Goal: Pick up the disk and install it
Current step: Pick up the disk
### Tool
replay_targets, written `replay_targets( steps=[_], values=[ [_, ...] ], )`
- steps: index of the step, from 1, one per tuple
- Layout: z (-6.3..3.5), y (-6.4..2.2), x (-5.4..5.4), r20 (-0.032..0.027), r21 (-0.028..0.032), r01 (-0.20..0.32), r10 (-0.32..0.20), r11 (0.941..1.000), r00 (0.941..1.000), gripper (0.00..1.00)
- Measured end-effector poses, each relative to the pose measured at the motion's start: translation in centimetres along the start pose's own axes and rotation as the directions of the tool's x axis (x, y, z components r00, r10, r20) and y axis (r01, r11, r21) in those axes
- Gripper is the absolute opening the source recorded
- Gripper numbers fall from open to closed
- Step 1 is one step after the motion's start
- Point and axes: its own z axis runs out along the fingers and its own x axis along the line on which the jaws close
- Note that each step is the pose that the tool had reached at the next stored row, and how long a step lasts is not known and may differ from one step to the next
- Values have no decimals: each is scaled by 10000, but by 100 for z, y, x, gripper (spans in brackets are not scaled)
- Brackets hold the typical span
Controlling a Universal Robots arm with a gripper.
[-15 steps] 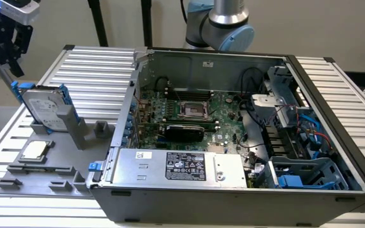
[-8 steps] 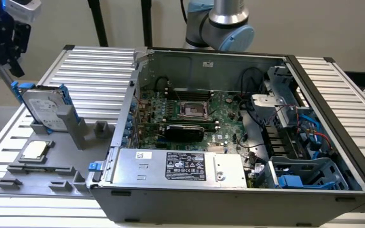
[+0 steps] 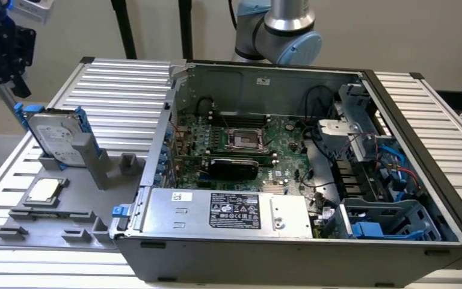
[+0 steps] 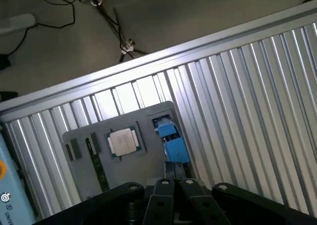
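Note:
The disk (image 3: pixel 55 139) stands upright in a grey holder on the exterior view's left. It is silver with a white label and blue rails along its edges. A little above it, near the top left corner of the exterior view, hangs my black gripper (image 3: pixel 5 57), not touching it. In the wrist view the gripper (image 4: pixel 174 171) points down at the grey fixture, its fingertips (image 4: pixel 168 171) pressed together with nothing between them. Just beyond the fingertips shows the disk's blue rail end (image 4: pixel 171 140), with the small square CPU chip (image 4: pixel 123 140) beside it.
The grey fixture (image 3: pixel 70 220) lies on the ribbed aluminium table (image 3: pixel 118 84) and holds the CPU chip (image 3: pixel 43 189). The open computer case (image 3: pixel 295 168) fills the middle and right, with motherboard, cables, a silver power supply (image 3: pixel 231 211) and a blue drive bay (image 3: pixel 384 220).

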Motion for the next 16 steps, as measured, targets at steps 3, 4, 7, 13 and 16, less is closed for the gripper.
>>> replay_targets(
  steps=[3, 4, 7, 13, 16],
  values=[
    [1, 0, 0, -13, -5, 550, -550, 9985, 9985, 11],
    [1, 0, 0, -18, -7, 729, -729, 9973, 9973, 11],
    [2, 0, 0, -31, -12, 1271, -1271, 9919, 9919, 11],
    [5, 0, 0, -55, -19, 2328, -2328, 9725, 9725, 11],
    [11, 1, -4, -63, -14, 2747, -2747, 9615, 9615, 11]
  ],
)
